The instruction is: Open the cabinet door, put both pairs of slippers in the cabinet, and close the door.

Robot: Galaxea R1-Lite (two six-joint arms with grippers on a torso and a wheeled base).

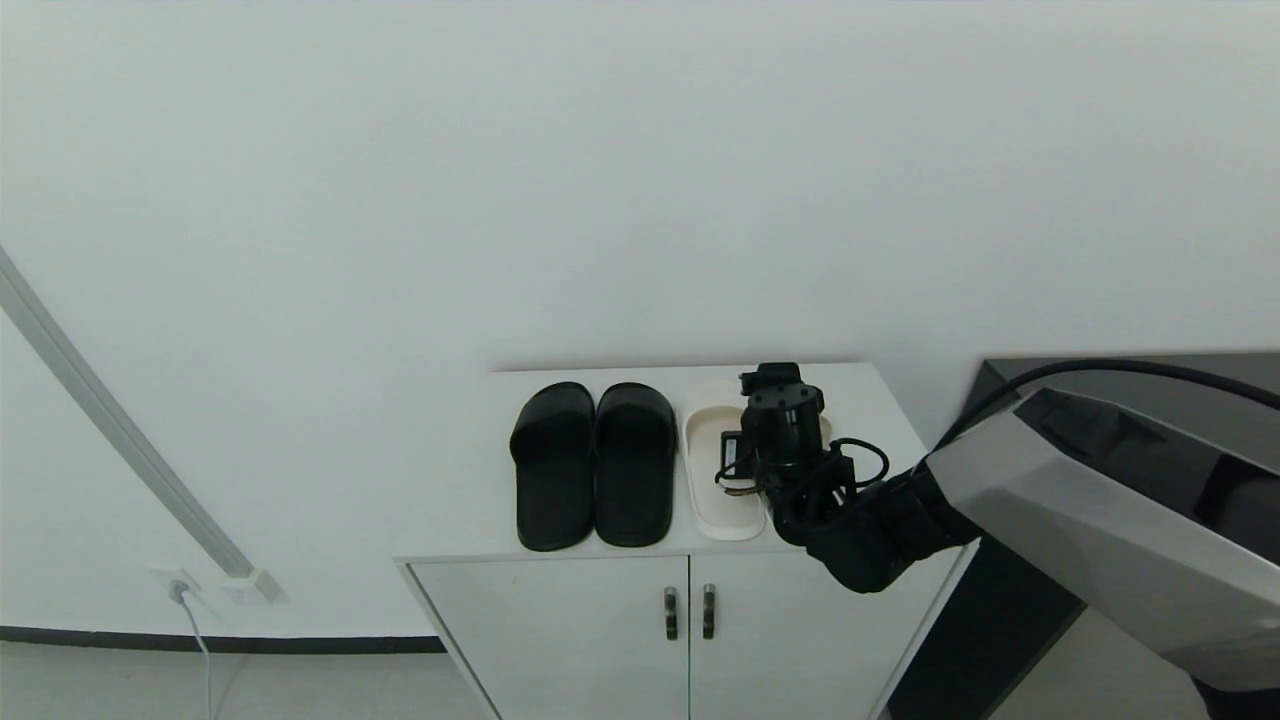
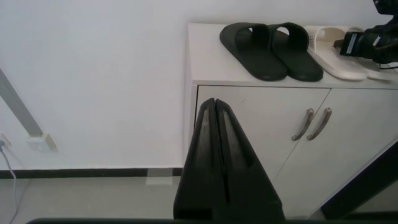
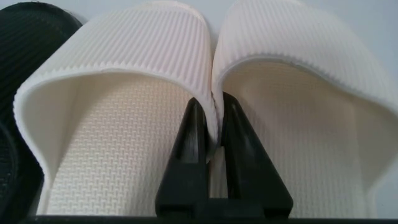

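The white two-door cabinet (image 1: 560, 640) is standing closed, carrying on its top a pair of black rubber slide slippers (image 1: 556, 470) and, just beside it, a pair of cream ribbed slide slippers (image 1: 712, 490). The right gripper (image 3: 213, 107) is clamping the cream pair's adjoining strap edges. The left gripper (image 2: 216, 102) is hanging before the cabinet, fingers pressed together and holding nothing.

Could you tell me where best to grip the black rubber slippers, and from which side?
Likely the adjoining strap walls of the black rubber slippers, pinched together from the front of the white cabinet: they lie side by side, strap openings facing the robot.
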